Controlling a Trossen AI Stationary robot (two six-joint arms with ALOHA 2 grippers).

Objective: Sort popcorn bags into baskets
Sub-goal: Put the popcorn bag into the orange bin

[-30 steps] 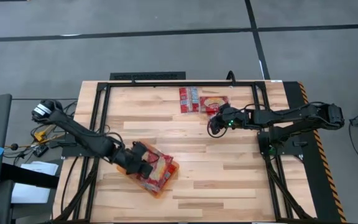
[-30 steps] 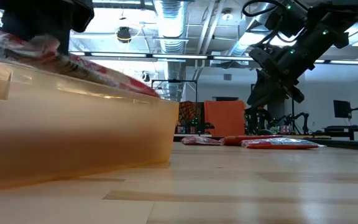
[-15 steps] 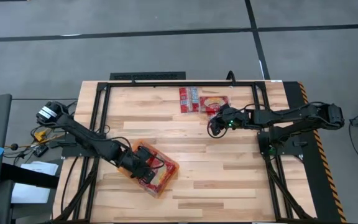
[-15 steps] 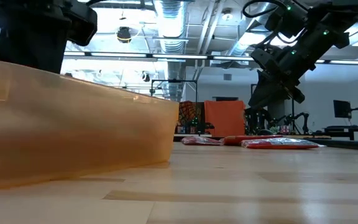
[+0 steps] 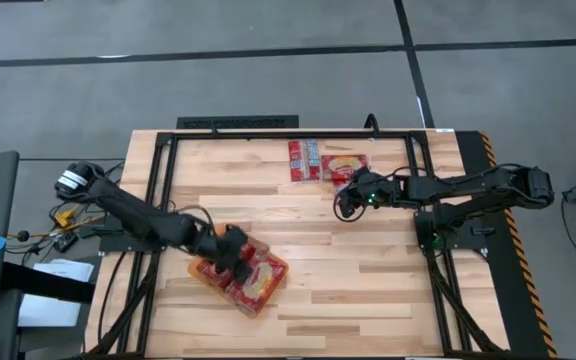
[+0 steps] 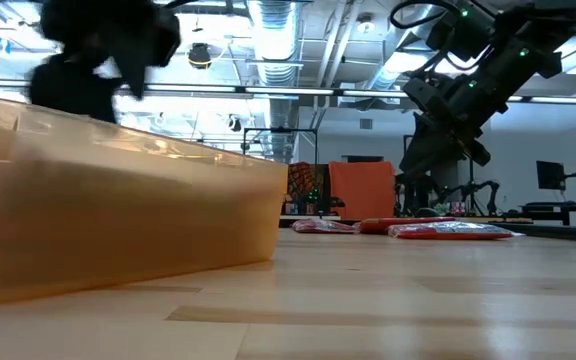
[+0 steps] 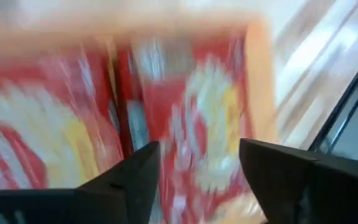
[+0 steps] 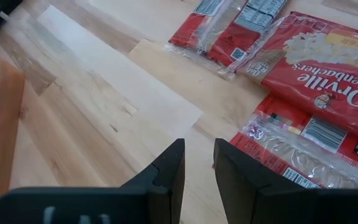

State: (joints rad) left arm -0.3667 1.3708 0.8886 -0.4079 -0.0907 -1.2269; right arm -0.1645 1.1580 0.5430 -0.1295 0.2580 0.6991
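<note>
The right gripper (image 5: 342, 200) sits right of centre in the high view, and its two dark fingers (image 8: 166, 171) stand nearly together in the right wrist view, with only a thin strip of bench showing between them and nothing held. Just past those fingertips, toward the upper right of that wrist picture, lie the loose popcorn bags (image 8: 328, 68): one face up with its picture panel showing, one lower down with its label strip nearest the fingers, and one more lying label-side up farther off. In the high view this cluster (image 5: 323, 163) is in the upper middle of the bench (image 5: 368, 290), just above and left of the right gripper, its packets laid side by side, the left one's long edges running roughly up and down the frame and the next one's running across it. The right arm is clearly the nearer one to them; a short reach up-frame, with the fingers spread first, looks like what the next pick calls for.

The left gripper (image 5: 230, 250) is at lower left of centre in the high view, over the orange basket (image 5: 272, 281). In the left wrist view its fingers (image 7: 135, 180) are spread wide and empty, with red and yellow packets lying flat in the basket directly beyond them. In the low view the basket's wall (image 6: 128, 225) fills the left side, well apart from the loose packets at right.
</note>
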